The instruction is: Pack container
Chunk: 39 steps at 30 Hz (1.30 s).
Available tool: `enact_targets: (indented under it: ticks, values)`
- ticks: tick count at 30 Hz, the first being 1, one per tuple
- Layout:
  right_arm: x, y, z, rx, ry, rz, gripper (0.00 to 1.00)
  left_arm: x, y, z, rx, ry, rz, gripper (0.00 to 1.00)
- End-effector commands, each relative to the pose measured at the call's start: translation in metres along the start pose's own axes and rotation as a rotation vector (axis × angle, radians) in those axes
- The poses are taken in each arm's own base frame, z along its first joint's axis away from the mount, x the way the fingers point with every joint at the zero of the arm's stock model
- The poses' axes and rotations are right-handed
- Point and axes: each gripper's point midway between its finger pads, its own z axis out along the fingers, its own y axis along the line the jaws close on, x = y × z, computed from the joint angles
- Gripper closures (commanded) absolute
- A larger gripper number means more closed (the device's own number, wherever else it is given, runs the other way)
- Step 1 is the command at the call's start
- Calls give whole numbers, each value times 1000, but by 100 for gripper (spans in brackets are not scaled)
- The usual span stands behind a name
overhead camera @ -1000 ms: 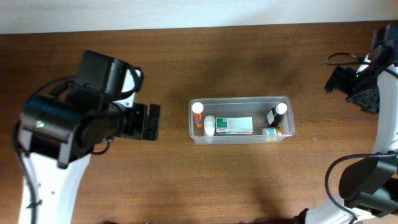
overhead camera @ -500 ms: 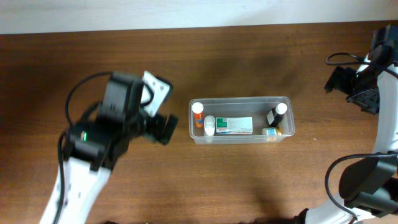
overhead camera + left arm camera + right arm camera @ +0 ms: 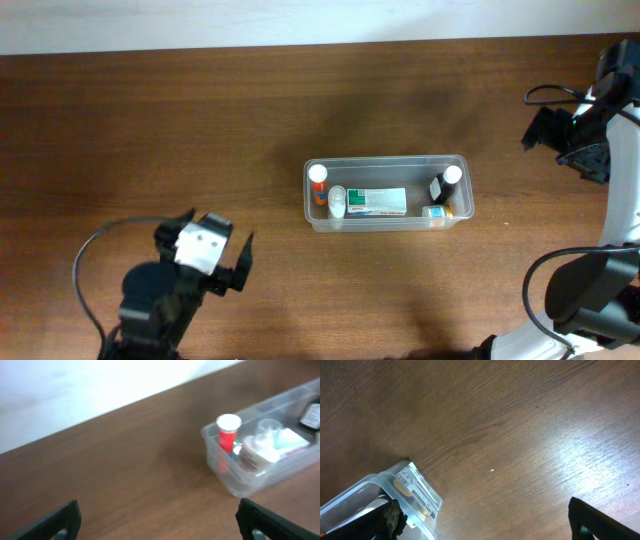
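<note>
At table (image 3: 300, 90) centre, one container (image 3: 385, 160), four bottles (image 3: 318, 176), left tool (image 3: 160, 522) spread, right tool (image 3: 487, 522) spread.

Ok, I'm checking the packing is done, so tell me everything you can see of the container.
The container is a clear plastic tub, rectangular with rounded corners and a rim, lidless. It sits flat on the wooden table, long side running left to right seen from above. Inside are a white-capped red bottle at its left end, a dark bottle at its right, and a white-and-green box between them. Nothing grips it.
</note>
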Motion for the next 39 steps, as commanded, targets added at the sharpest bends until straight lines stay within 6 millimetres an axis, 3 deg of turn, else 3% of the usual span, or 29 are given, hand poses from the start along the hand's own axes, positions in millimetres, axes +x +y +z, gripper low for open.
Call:
enact_targets:
  ticks: [1, 9, 21, 30, 36, 39]
  values:
    - [-1, -3, 2, 10, 3, 6, 2, 10, 11, -9, -66, -48, 2, 0]
    - [-1, -3, 2, 10, 3, 6, 2, 5, 23, -28, -164, -202, 8, 0]
    - [-1, -3, 2, 10, 3, 6, 2, 12, 26, -13, -211, -371, 35, 0]
    - [-1, -3, 2, 10, 3, 6, 2, 32, 32, 1, -246, -375, 31, 0]
    - [-1, -3, 2, 10, 3, 6, 1, 64, 32, 13, -239, -260, 5, 0]
    - [-1, -3, 2, 10, 3, 6, 2, 63, 34, 12, -246, -265, 5, 0]
